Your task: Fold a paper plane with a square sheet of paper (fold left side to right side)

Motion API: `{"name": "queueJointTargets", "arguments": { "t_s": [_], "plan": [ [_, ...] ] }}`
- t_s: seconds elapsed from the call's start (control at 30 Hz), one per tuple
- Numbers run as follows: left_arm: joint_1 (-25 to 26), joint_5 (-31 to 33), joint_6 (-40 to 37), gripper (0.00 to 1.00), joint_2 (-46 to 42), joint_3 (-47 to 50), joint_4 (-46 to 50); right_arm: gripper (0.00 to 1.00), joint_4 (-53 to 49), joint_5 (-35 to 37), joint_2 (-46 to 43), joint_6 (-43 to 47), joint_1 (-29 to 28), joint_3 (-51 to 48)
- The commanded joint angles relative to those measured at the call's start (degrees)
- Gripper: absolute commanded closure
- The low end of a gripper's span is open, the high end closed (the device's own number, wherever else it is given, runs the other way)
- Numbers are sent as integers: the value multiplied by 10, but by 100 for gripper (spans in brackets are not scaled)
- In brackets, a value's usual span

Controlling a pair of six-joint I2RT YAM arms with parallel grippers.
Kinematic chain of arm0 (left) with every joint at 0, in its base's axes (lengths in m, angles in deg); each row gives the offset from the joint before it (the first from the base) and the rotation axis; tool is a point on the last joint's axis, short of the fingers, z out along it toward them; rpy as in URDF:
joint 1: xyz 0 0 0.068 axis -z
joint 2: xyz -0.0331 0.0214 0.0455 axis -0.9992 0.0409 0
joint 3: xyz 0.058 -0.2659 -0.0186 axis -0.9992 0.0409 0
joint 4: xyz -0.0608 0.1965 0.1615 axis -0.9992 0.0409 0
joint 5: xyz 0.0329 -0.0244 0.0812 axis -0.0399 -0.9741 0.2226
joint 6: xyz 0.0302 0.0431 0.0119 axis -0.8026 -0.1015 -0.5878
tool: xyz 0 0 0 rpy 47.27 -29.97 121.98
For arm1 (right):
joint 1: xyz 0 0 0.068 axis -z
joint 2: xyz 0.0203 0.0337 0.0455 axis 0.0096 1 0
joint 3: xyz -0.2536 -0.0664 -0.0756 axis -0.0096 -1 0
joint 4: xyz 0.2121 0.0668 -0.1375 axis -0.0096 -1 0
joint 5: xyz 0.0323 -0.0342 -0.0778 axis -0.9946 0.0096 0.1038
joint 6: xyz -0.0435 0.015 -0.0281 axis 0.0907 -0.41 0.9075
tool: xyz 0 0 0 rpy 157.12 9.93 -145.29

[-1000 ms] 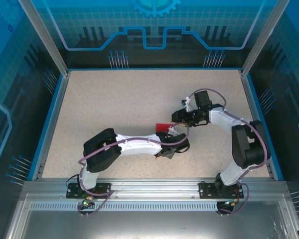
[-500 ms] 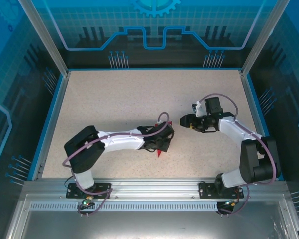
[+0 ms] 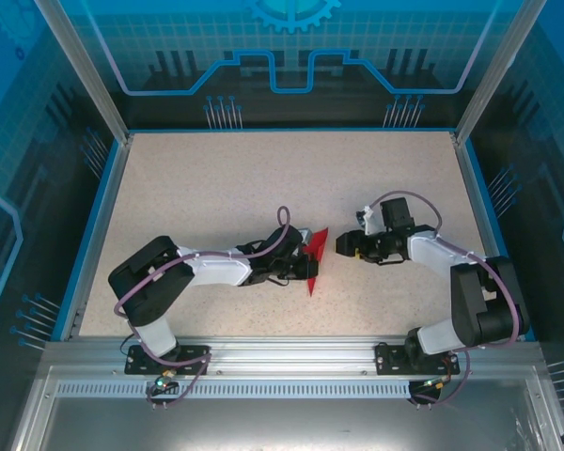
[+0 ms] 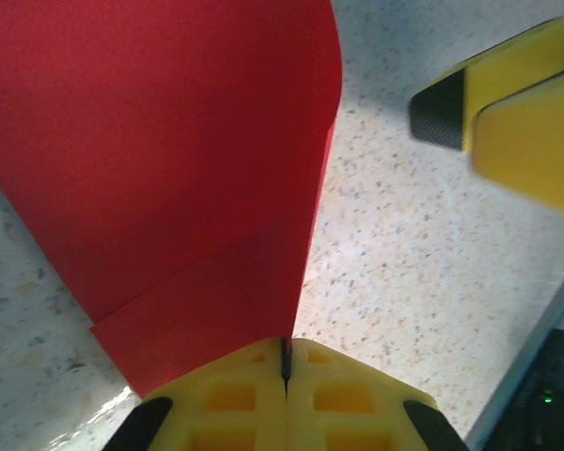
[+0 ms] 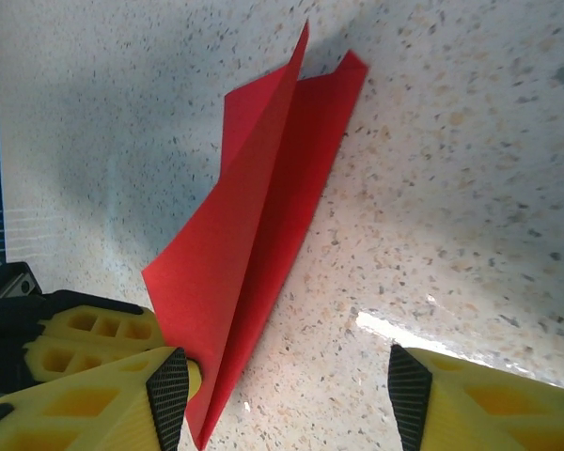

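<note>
The square sheet of paper is now a bright red paper plane [image 3: 316, 255], a narrow pointed shape with a long crease, lying mid-table. My left gripper [image 3: 308, 267] is shut on its edge. In the left wrist view the red paper [image 4: 169, 141] fans out from the closed yellow jaws of my left gripper [image 4: 285, 362]. My right gripper [image 3: 343, 244] stands open just right of the plane. In the right wrist view the plane [image 5: 263, 216] lies ahead of my right gripper [image 5: 289, 399], with its left finger [image 5: 167, 399] next to the paper's lower edge and nothing between the jaws.
The speckled table [image 3: 216, 188] is ringed by a blue rim and dark walls [image 3: 103, 178] with blue patterns. A metal rail [image 3: 282, 352] runs along the near edge by the arm bases. The left gripper's yellow fingers [image 5: 85, 338] sit close beside my right gripper's left finger.
The left gripper has tipped the red paper so more of it shows. The right gripper has come down toward the paper and its jaws have spread wider.
</note>
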Motion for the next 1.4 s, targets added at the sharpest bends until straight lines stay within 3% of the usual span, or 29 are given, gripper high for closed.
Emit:
{"name": "queueJointTargets", "arguments": {
  "t_s": [0.0, 0.5, 0.77, 1.37],
  "plan": [
    [-13, -37, 38, 100, 5, 26, -85, 39, 44, -10, 8, -5, -16, -15],
    [-47, -86, 106, 100, 47, 83, -232, 40, 120, -21, 45, -44, -49, -28],
    [-60, -98, 131, 100, 66, 102, -283, 45, 182, -34, 80, -98, -65, -26],
    [-71, -97, 152, 100, 79, 129, -324, 52, 204, -5, 145, -144, -97, 14]
  ]
}}
